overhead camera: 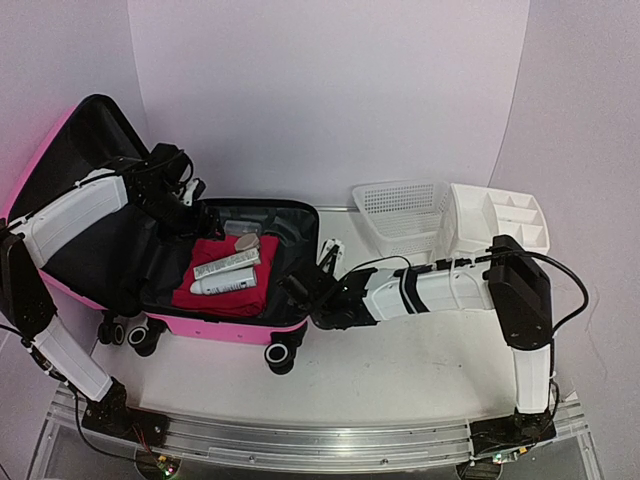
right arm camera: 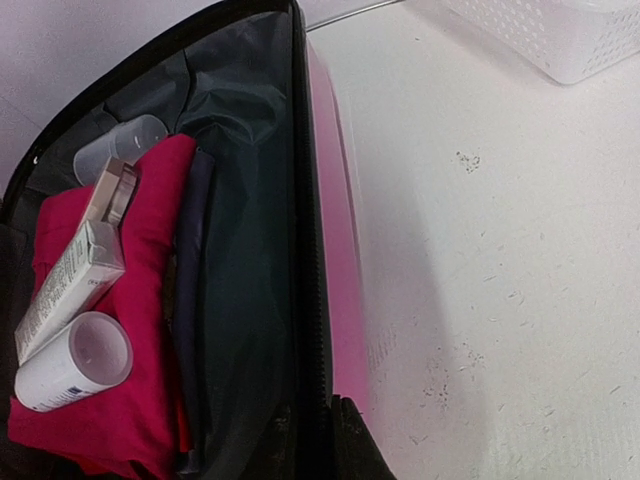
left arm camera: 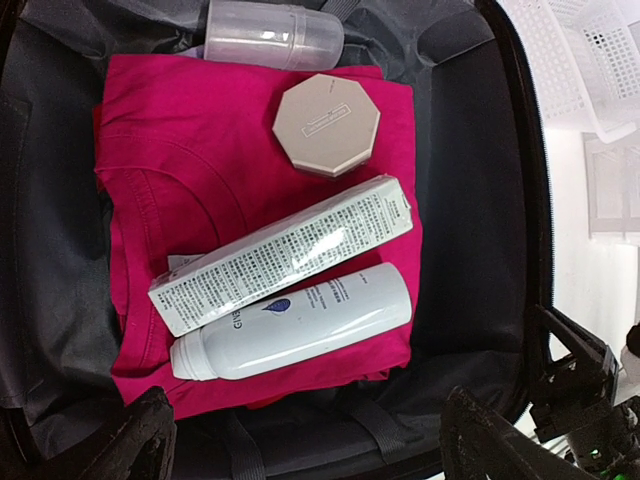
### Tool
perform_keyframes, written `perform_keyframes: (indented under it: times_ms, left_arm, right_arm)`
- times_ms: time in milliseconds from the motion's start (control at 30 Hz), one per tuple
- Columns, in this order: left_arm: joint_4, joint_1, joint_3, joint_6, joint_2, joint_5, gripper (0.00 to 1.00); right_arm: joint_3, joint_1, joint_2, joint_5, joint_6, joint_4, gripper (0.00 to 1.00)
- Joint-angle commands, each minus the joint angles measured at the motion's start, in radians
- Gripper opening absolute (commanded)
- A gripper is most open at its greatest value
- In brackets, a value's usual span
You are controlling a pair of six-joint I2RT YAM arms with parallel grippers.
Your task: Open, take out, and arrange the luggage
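Luggage, pink and black-lined, lies open at the left of the table with its lid raised to the far left. Inside is a folded red shirt bearing a boxed tube, a white bottle and an octagonal compact, with a clear container at its far edge. Left gripper hangs over these contents with fingers spread wide and empty, while the right gripper is pinched on the luggage's right rim; a white basket and drawer organizer stand far right.
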Motion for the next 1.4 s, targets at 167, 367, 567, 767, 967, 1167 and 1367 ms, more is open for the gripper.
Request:
perform_keyframes:
  times_ms: [167,367,567,767,967,1167,1367]
  left_arm:
    - [0.064,-0.015,-0.033,0.004,-0.045,0.021,0.92]
    - [0.088,-0.015,-0.055,0.035,-0.087,0.075,0.92]
    - [0.112,-0.015,-0.077,0.083,-0.133,0.170,0.93]
    - [0.217,-0.020,-0.191,0.097,-0.183,0.339,0.93]
    - [0.278,-0.045,-0.253,0.080,-0.202,0.395,0.92]
    - [0.305,-0.103,-0.279,0.055,-0.231,0.398,0.92]
    - [0.327,-0.171,-0.300,0.023,-0.244,0.387,0.92]
  right_arm:
    - [-0.014,0.037,-0.149,-0.067,-0.427,0.076,0.65]
    - [-0.029,0.006,-0.324,-0.101,-0.791,-0.160,0.94]
    - [0.064,-0.073,-0.436,-0.091,-1.048,-0.632,0.98]
    - [0.108,-0.349,-0.604,-0.226,-1.220,-0.938,0.98]
    - [0.261,-0.727,-0.559,-0.582,-1.222,-1.075,0.98]
    - [0.350,-0.794,-0.442,-0.707,-1.240,-1.088,0.98]
    - [0.431,-0.819,-0.330,-0.625,-1.162,-1.093,0.91]
